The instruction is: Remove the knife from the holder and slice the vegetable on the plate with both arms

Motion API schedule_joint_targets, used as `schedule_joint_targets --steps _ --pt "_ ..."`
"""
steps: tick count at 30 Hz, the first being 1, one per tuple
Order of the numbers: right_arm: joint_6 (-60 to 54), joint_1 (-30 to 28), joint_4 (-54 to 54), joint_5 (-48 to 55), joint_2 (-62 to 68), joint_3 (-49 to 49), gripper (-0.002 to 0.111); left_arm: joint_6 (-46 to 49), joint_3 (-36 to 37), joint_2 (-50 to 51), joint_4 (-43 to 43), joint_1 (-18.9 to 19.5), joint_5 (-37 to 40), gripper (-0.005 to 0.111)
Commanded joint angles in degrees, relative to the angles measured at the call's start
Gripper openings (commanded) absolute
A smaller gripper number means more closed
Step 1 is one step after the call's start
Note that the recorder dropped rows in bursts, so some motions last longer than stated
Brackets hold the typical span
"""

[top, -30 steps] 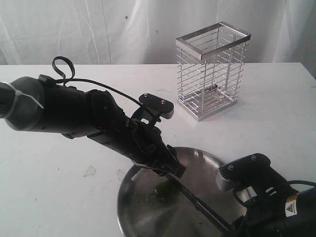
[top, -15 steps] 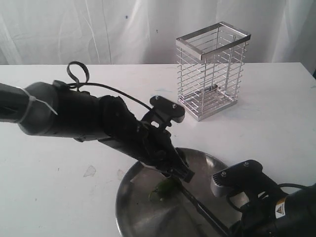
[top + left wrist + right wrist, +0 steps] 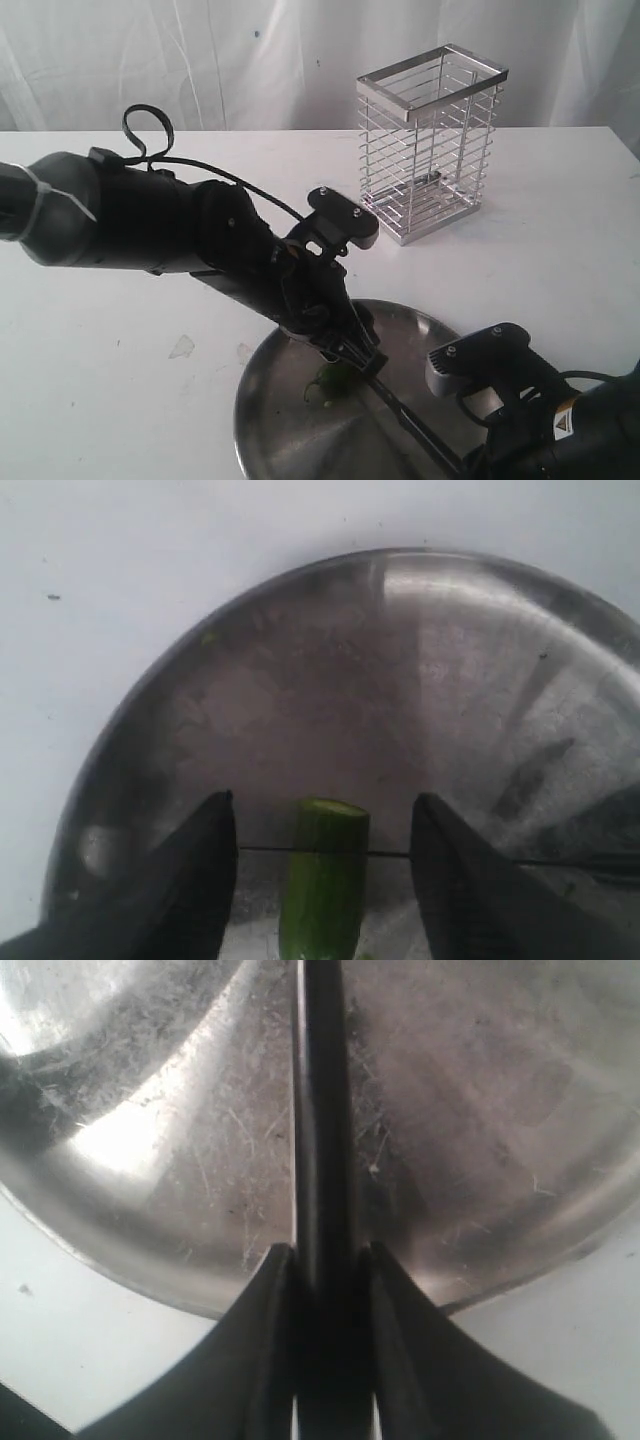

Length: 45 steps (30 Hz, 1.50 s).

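Note:
The green vegetable [image 3: 323,880] lies on the steel plate [image 3: 300,680], with its cut end facing away from the wrist. My left gripper [image 3: 325,802] straddles it, open, leaving a gap on each side between vegetable and fingers [image 3: 200,880]. The knife [image 3: 410,415] reaches from the lower right across the plate [image 3: 290,440] to the left gripper [image 3: 360,355]. In the left wrist view its blade [image 3: 390,854] shows as a thin line across the vegetable near the cut end. My right gripper [image 3: 322,1255] is shut on the knife's black handle [image 3: 320,1110]. The wire holder [image 3: 430,140] stands at the back.
The white table [image 3: 120,390] spreads round the plate, with a white curtain behind it. Faint grey smudges lie on the table left of the plate. The left arm's bulky body and cable loop [image 3: 145,125] hang over the table's left half.
The left arm has shifted slightly, keeping its gripper over the vegetable. The right gripper with the knife has barely moved.

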Motion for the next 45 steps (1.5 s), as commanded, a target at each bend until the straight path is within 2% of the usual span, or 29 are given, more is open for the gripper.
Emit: schedule_joint_targets --steps 1,9,19,34,45 --pt "0.21 -0.03 0.08 -0.29 0.11 0.10 0.000 -0.08 -0.12 0.18 -0.11 -0.29 1.68 0.056" --pt "0.21 -0.03 0.08 -0.29 0.11 0.10 0.000 0.03 -0.12 1.32 -0.11 -0.37 1.82 0.056" --pt "0.10 -0.03 0.08 -0.29 0.04 0.10 0.000 0.14 -0.12 10.20 -0.32 -1.97 1.16 0.056" --pt "0.11 -0.03 0.08 -0.40 0.04 0.10 0.000 0.14 -0.12 -2.22 2.22 -1.97 -2.70 0.056" --pt "0.11 -0.03 0.08 -0.40 0.04 0.10 0.000 -0.09 -0.12 2.91 2.00 -2.16 -0.13 0.056"
